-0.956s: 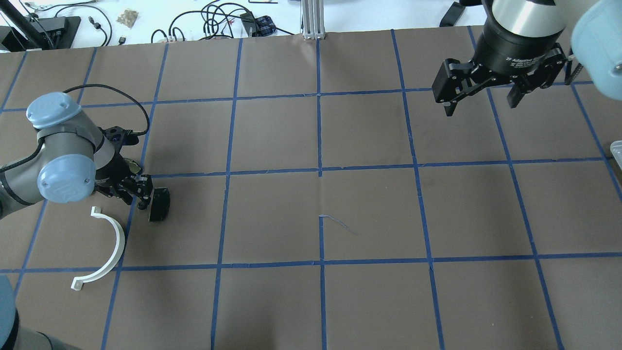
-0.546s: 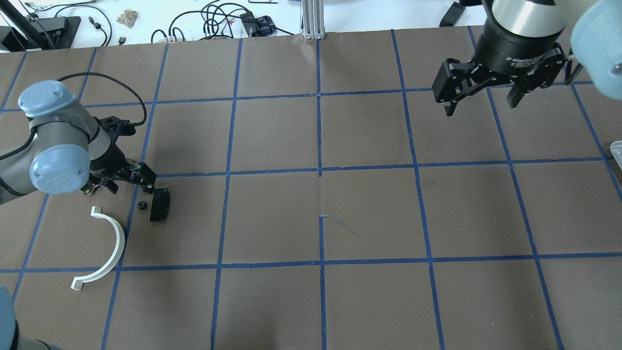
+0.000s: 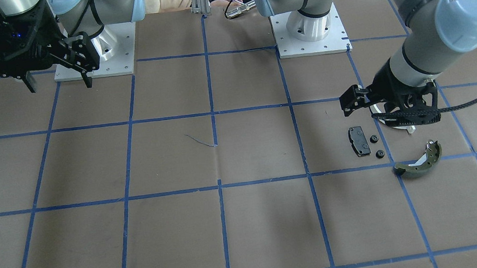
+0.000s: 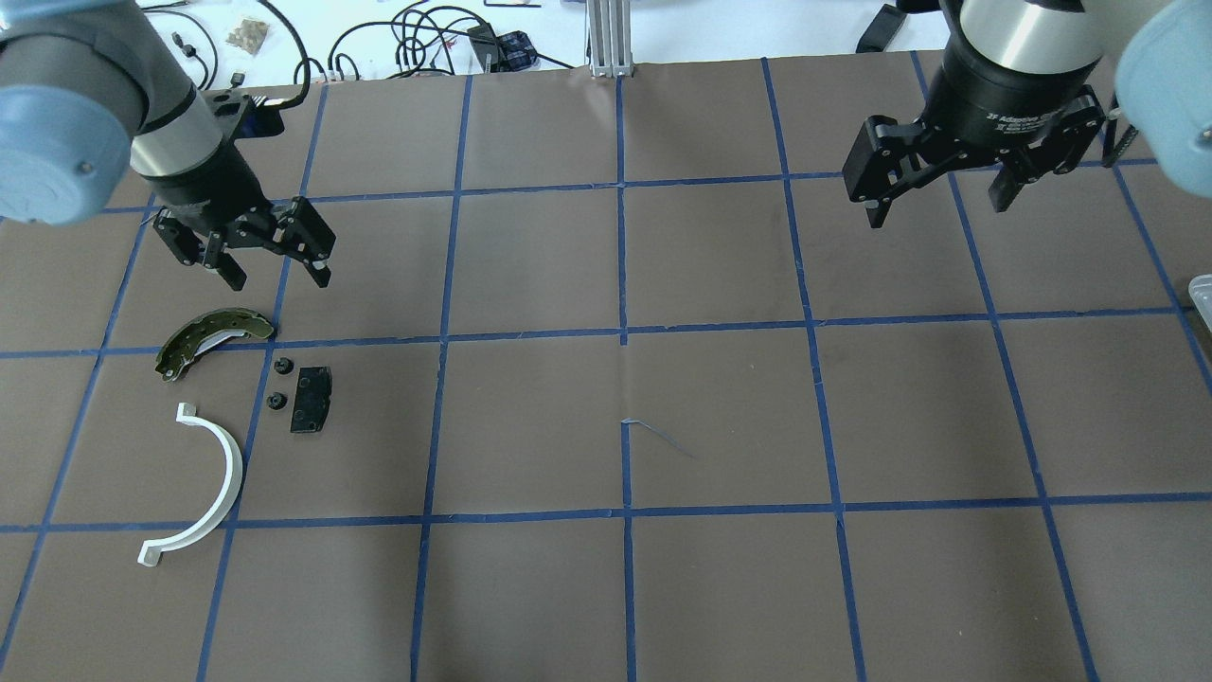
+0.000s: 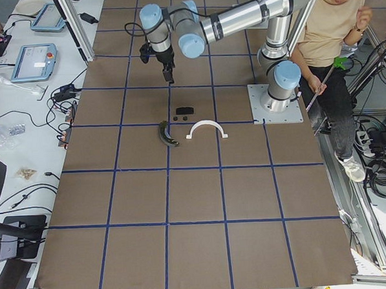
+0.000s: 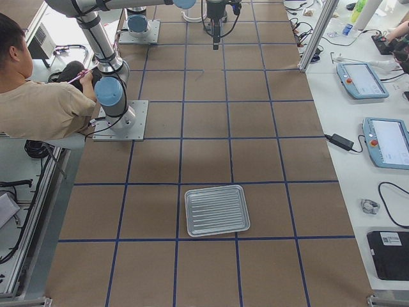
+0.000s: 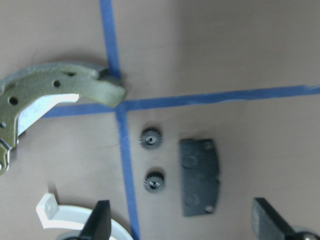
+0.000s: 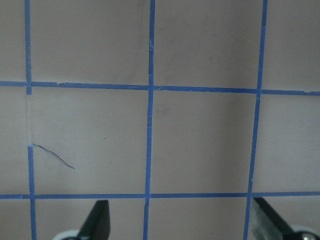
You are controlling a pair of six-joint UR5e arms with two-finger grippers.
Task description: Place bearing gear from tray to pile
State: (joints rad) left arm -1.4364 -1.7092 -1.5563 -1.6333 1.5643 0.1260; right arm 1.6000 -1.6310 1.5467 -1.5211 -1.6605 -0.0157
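Note:
Two small black bearing gears lie on the table in the pile, just left of the small black plate. The olive brake shoe and the white half-ring lie beside them. My left gripper is open and empty, raised above the pile. The left wrist view shows both gears, the plate and the brake shoe below the gripper. My right gripper is open and empty, high over the far right of the table.
The grey metal tray stands on the table's right end with nothing visible in it; its corner shows at the overhead view's right edge. Blue tape lines grid the brown table. Cables and tools lie beyond the far edge. An operator sits behind the robot.
My left gripper let go of a gear beside the black plate, opened, and rose up and away toward the far side. The brake shoe and the other gear have come into view.

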